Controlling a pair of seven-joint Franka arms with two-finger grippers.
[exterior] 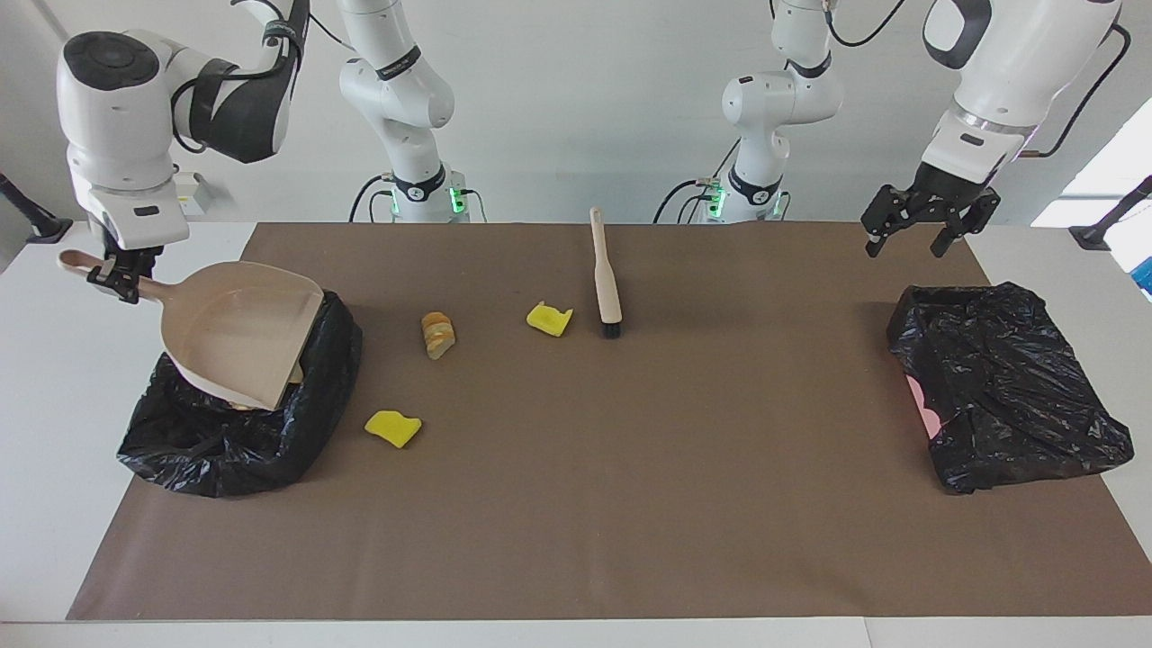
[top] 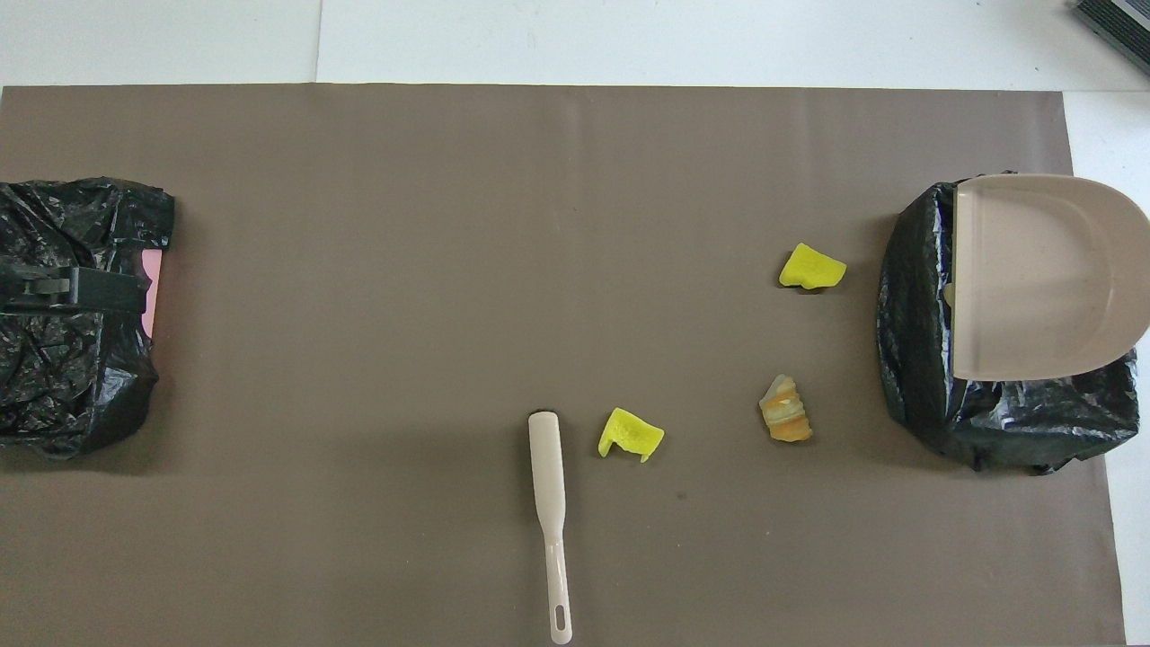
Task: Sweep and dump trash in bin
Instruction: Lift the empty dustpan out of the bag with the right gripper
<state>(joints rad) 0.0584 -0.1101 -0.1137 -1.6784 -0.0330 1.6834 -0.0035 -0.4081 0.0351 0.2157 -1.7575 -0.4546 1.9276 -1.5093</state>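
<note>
Right gripper (exterior: 121, 281) clamped on dustpan (exterior: 238, 328) handle, tipped over bin (exterior: 238, 423) at right arm's end. Left gripper (exterior: 927, 225) open above second bin (exterior: 1008, 387). Three scraps of trash (exterior: 393, 427) on mat. Risk: lip snagging the liner, scattering pieces.

We see a mat (exterior: 576, 504) spread over the surface (exterior: 54, 432). A bin (exterior: 234, 423) sits at the right arm's end, a second bin (exterior: 1008, 387) at the left arm's end. The dustpan (exterior: 238, 328) tilts over the first bin, its handle in the right claw (exterior: 117, 274). The left claw (exterior: 927, 225) hangs over the second bin. The brush (exterior: 605, 279) lies mid-mat near the robots. Just beside its head lies one scrap (exterior: 549, 319); a bread chunk (exterior: 437, 335) lies between that scrap and the first bin; another scrap (exterior: 392, 427) lies farther from the robots.
</note>
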